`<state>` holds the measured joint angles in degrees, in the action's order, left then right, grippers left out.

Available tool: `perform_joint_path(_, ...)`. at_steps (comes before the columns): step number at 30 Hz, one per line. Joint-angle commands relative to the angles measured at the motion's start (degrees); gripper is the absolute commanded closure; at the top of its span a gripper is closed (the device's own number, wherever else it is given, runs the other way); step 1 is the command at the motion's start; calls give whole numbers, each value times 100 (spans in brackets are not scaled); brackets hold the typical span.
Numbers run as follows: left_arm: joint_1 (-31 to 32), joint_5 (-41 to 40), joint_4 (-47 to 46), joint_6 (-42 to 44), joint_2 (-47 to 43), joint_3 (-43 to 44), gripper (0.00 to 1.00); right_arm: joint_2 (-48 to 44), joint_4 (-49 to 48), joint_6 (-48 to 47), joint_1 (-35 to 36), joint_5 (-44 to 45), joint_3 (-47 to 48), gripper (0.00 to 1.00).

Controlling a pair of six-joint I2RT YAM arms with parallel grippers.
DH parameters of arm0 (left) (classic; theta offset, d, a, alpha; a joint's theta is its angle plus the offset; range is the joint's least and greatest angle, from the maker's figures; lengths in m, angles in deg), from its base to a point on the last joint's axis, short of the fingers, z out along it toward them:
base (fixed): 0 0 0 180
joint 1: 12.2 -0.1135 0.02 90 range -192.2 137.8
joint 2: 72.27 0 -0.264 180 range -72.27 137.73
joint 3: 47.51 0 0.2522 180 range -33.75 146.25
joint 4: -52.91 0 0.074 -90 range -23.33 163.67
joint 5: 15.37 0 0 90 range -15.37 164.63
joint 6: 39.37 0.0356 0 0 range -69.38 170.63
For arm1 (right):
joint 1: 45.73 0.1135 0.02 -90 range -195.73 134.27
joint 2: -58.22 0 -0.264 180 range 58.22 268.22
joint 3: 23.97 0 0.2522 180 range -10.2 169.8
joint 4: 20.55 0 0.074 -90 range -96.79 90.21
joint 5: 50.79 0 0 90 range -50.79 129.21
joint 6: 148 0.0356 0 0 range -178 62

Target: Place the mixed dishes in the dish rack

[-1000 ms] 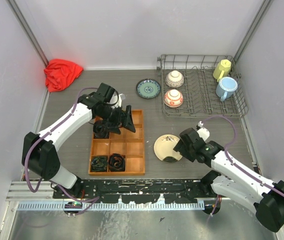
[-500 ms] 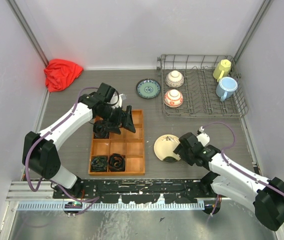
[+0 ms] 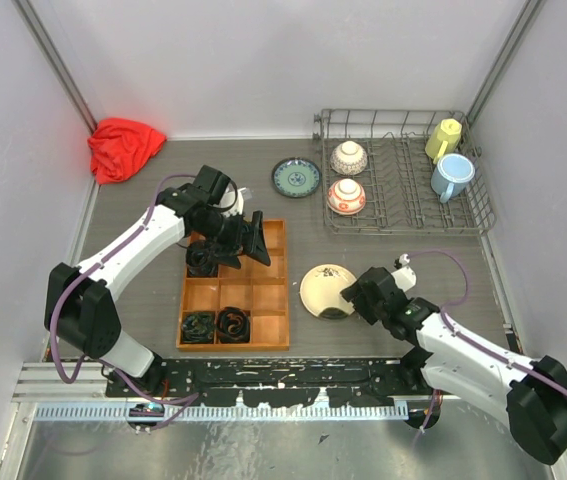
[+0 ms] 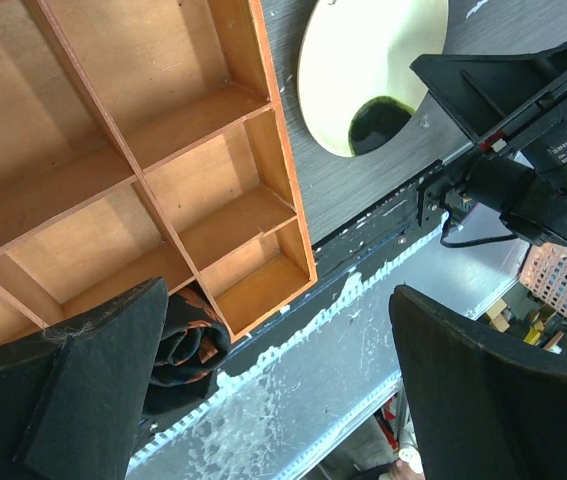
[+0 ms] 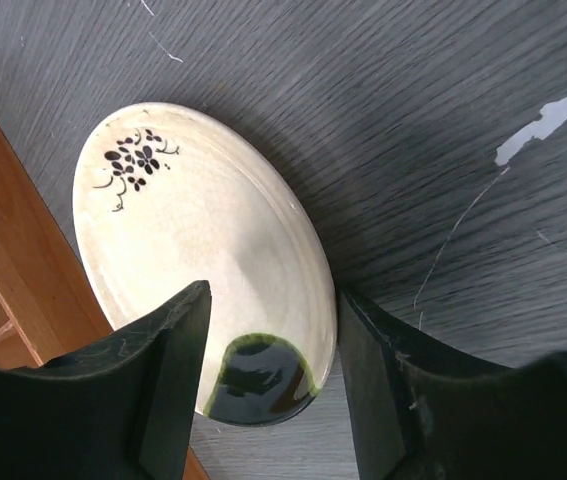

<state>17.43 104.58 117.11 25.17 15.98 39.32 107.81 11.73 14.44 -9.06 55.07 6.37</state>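
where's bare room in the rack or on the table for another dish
Dish rack: middle rows free, between the bowls and the blue cup. Table: bare strip between the teal plate and the red cloth. Crowded where the right jaws straddle the cream plate beside the wooden tray.

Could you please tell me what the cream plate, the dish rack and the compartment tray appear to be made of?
Cream plate: probably glazed ceramic. It has a smooth, faintly glossy surface with a painted dark sprig and a green-black patch.
Dish rack: grey metal wire, made of thin rods and upright tines. It may be coated.
Compartment tray: wood with a matte orange-brown finish and faint grain on the floors.
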Motion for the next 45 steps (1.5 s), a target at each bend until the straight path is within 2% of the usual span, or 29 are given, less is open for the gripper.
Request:
perform_joint_path(1,-12,38,28,50,-48,164,2,264,31,121,23,121,-218,46)
perform_joint_path(4,-14,13,45,47,-75,141,2,401,-86,116,22,148,-192,65)
perform_joint_path(9,-12,-7,61,55,-96,112,2,544,-249,60,23,155,-125,83)
perform_joint_path(12,-10,-15,77,58,-97,117,2,418,-156,-13,24,209,-30,97)
perform_joint_path(13,-7,-20,77,66,-99,119,2,348,-58,-56,19,244,40,99)
perform_joint_path(22,-23,36,-8,15,86,341,1,-765,1858,-886,25,702,1144,99)
perform_joint_path(33,-26,-14,20,-21,491,998,1,-438,3198,-2423,18,1369,3368,99)
perform_joint_path(36,-72,-31,67,-32,538,1159,1,-192,3297,-2967,21,1776,4009,99)
perform_joint_path(41,-182,-32,143,-40,587,1330,1,621,2892,-4284,-80,2300,5026,99)
perform_joint_path(43,-208,-57,182,-39,577,1370,1,958,2553,-4847,-374,2182,5330,99)
perform_joint_path(45,-241,-88,211,-39,559,1381,1,1222,2151,-5395,-1070,1559,5567,99)
